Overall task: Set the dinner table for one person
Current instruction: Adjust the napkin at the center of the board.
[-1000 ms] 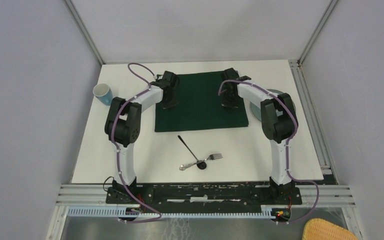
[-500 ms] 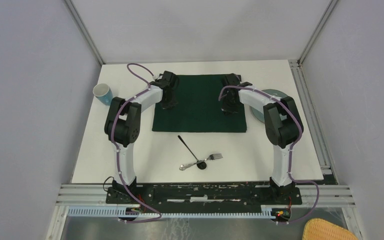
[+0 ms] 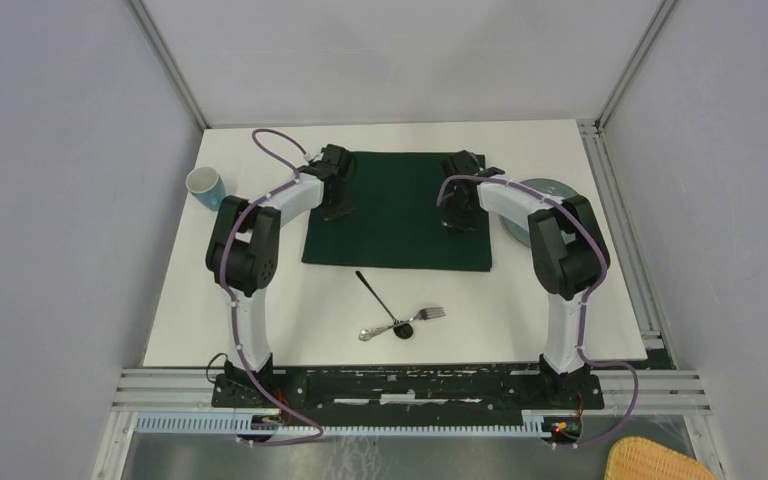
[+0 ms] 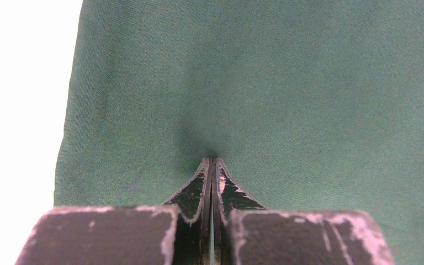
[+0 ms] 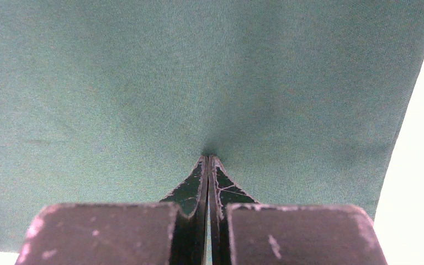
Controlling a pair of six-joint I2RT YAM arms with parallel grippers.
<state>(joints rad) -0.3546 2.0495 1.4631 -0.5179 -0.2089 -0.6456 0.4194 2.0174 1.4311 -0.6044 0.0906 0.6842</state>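
2 arms reach from the near edge over the dinner table (image 3: 290, 300), the white top filling the floor of the top view. A dark green cloth (image 3: 397, 215) lies on its far middle. The left gripper (image 3: 337, 203) stands on the cloth's left part and the right gripper (image 3: 457, 215) on its right part. A cup (image 3: 204, 185) stands far left. A grey plate (image 3: 547, 187) sits far right, partly behind the right arm. A fork (image 3: 426, 315) and a black utensil (image 3: 378, 297) lie crossed near the middle.

Left wrist view: the fingers are pressed together, tips touching the cloth, with white table at the left. Whether fabric is caught between them I cannot tell.

Right wrist view: the fingers are likewise pressed together on the cloth, with table at the right.
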